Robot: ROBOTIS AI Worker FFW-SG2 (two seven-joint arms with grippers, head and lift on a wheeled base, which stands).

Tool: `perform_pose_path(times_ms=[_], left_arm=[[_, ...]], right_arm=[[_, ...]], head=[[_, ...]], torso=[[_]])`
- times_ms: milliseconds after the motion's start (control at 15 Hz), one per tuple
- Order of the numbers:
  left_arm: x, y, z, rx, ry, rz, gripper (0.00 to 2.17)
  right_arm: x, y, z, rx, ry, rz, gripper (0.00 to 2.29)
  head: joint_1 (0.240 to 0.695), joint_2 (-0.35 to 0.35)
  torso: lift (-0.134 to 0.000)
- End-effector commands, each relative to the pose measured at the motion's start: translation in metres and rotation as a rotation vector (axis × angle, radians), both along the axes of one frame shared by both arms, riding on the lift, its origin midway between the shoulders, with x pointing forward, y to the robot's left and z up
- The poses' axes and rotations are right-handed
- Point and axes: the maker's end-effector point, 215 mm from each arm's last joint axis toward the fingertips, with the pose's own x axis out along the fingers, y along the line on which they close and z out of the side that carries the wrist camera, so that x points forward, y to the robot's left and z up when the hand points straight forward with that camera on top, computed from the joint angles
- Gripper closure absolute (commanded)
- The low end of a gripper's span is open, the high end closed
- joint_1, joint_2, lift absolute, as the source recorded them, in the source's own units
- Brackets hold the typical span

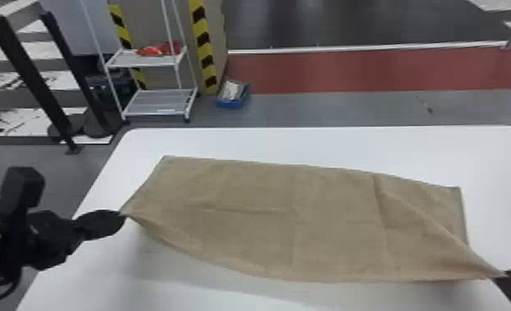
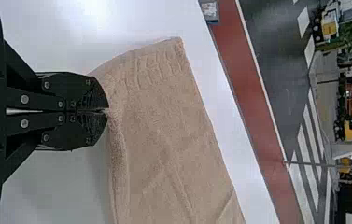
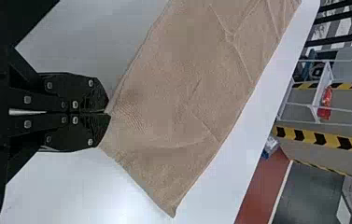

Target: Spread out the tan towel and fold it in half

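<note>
**White Table (image 1: 308,142), Tan Towel (image 1: 275,215) Pulled Wide**

The white table is the biggest thing here. The tan towel lies over the middle of it, stretched out long from side to side. Its far edge rests on the table top. Its near edge (image 1: 263,276) seems to be lifted a little, with a soft shadow under it.

Two black grippers hold the towel. The left gripper (image 2: 107,110) has its fingers pressed together on the near left corner. The right gripper (image 3: 108,113) has its fingers squeezed on the near right corner, closer to the robot than the other one. The cloth pulls to a point at each of them.

The far left corner (image 1: 165,157) and the far right corner (image 1: 458,189) lie free on the table. Smallest of all are the creases (image 1: 379,194) that run across the cloth.

The spreading looks almost done, and the fold in half seems to come next. For that, both grippers should first lay the near edge down on the table and let go. They need to go evenly, or the towel may twist or slide. Then they can fold it in half.
</note>
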Motion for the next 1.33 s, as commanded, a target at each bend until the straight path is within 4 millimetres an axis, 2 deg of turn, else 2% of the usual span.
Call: perform_pose_path(times_ms=[0, 133, 267, 467, 533, 600, 667, 800, 867, 933, 1000, 1267], left_arm=[[-0.004, 0.013, 0.005, 0.038, 0.015, -0.006, 1.44], [-0.003, 0.02, 0.003, 0.057, 0.028, -0.002, 1.44], [-0.007, 0.024, -0.009, 0.069, 0.063, -0.022, 1.43], [-0.01, 0.03, -0.026, 0.124, 0.084, -0.079, 1.43], [-0.015, 0.029, -0.029, 0.138, 0.094, -0.111, 1.41], [-0.019, 0.031, -0.031, 0.159, 0.095, -0.125, 1.23], [-0.022, 0.031, -0.033, 0.165, 0.1, -0.135, 1.13], [-0.023, 0.026, -0.035, 0.174, 0.095, -0.157, 1.13], [-0.023, 0.024, -0.036, 0.174, 0.095, -0.159, 1.12], [-0.024, 0.023, -0.037, 0.177, 0.097, -0.16, 0.87], [-0.026, 0.024, -0.039, 0.178, 0.102, -0.161, 0.73], [-0.033, 0.019, -0.048, 0.199, 0.113, -0.185, 0.74]], right_arm=[[0.0, -0.012, 0.002, -0.013, 0.001, -0.005, 1.65], [0.011, -0.016, 0.006, -0.009, -0.005, -0.001, 1.65], [0.012, -0.011, 0.001, -0.03, 0.004, 0.068, 1.65], [0.011, -0.012, -0.026, -0.183, 0.038, 0.164, 1.64], [0.008, -0.013, -0.031, -0.198, 0.055, 0.183, 1.54], [0.005, -0.018, -0.036, -0.218, 0.07, 0.184, 1.15], [0.005, -0.022, -0.037, -0.227, 0.074, 0.182, 1.13], [0.003, -0.023, -0.039, -0.23, 0.081, 0.182, 1.12], [0.0, -0.022, -0.042, -0.229, 0.093, 0.191, 0.99], [-0.005, -0.018, -0.044, -0.229, 0.105, 0.211, 0.72], [-0.009, -0.017, -0.046, -0.234, 0.12, 0.225, 0.64], [-0.015, -0.021, -0.05, -0.28, 0.126, 0.247, 0.64]], head=[[0.695, 0.12], [0.695, 0.121], [0.695, 0.126], [0.695, 0.138], [0.695, 0.14], [0.695, 0.145], [0.695, 0.146], [0.695, 0.142], [0.695, 0.138], [0.695, 0.135], [0.695, 0.133], [0.695, 0.134]], torso=[[-0.124], [-0.124], [-0.124], [-0.124], [-0.124], [-0.124], [-0.124], [-0.124], [-0.124], [-0.124], [-0.124], [-0.124]])
